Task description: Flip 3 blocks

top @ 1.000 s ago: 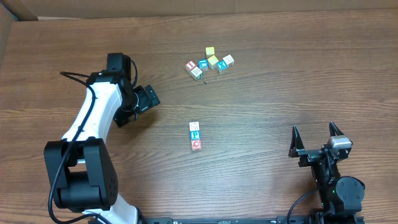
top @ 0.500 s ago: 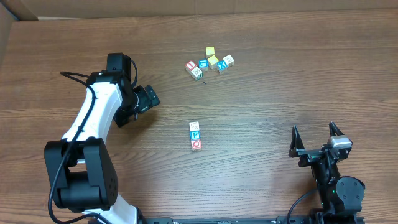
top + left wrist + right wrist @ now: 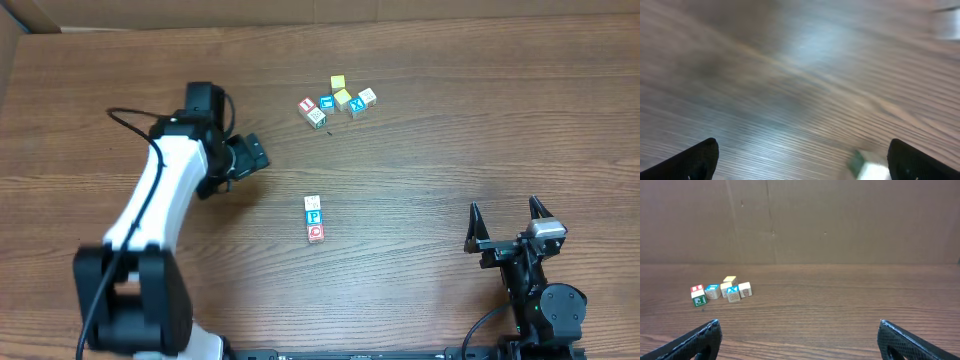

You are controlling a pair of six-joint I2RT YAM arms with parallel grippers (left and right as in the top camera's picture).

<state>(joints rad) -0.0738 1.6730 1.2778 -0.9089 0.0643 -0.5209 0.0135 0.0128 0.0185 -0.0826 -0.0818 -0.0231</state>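
Observation:
Three blocks lie in a short column mid-table: a pale one (image 3: 312, 203) at the top, a blue "P" one (image 3: 314, 217) in the middle, a red-faced one (image 3: 316, 233) at the bottom. My left gripper (image 3: 262, 155) hangs open up and to the left of them, apart from them. Its wrist view is blurred; between the dark fingertips (image 3: 695, 160) lies bare wood, and a pale block with a green side (image 3: 867, 167) shows near the right fingertip. My right gripper (image 3: 507, 222) stands open at the lower right, far from the column, with nothing between its fingers (image 3: 690, 342).
A cluster of other cubes (image 3: 337, 100), yellow, blue "X" and red among them, sits at the back of the table and shows at the left of the right wrist view as cubes (image 3: 720, 292). A cardboard wall (image 3: 800, 220) stands behind the table.
My left arm has swung to the right, bringing its gripper a little nearer the column of blocks. The right arm and all blocks have stayed put.

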